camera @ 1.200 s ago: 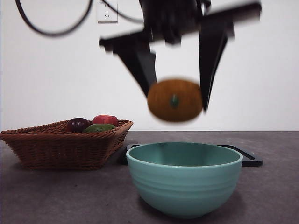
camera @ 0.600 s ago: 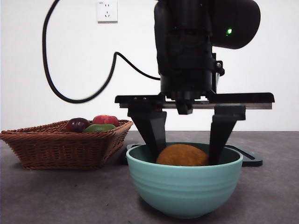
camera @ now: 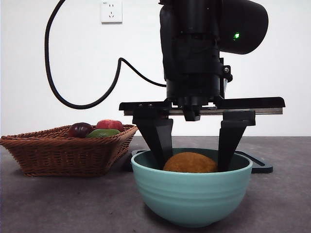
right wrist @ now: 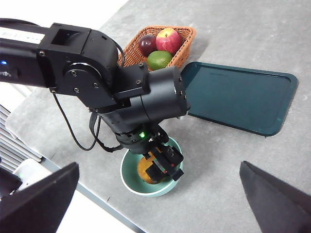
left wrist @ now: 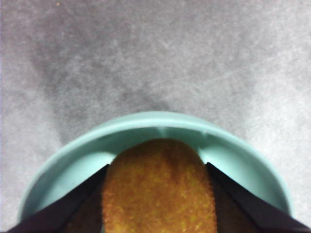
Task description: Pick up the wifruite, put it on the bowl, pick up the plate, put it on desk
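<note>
So my left hand (camera: 193,162) is down inside the teal bowl (camera: 191,194), jaws either side of the wifruite (camera: 190,163). The fruit sits low in the bowl, and the jaws are still pressed against both its sides, so I'd call the hand closed on it. The bowl stands on the worktop (camera: 58,204). Behind it there's a dark tray (right wrist: 238,97), and next to that a wicker basket (camera: 65,150) with some fruit. My right hand (right wrist: 155,204) hangs high above, jaws wide apart.
</note>
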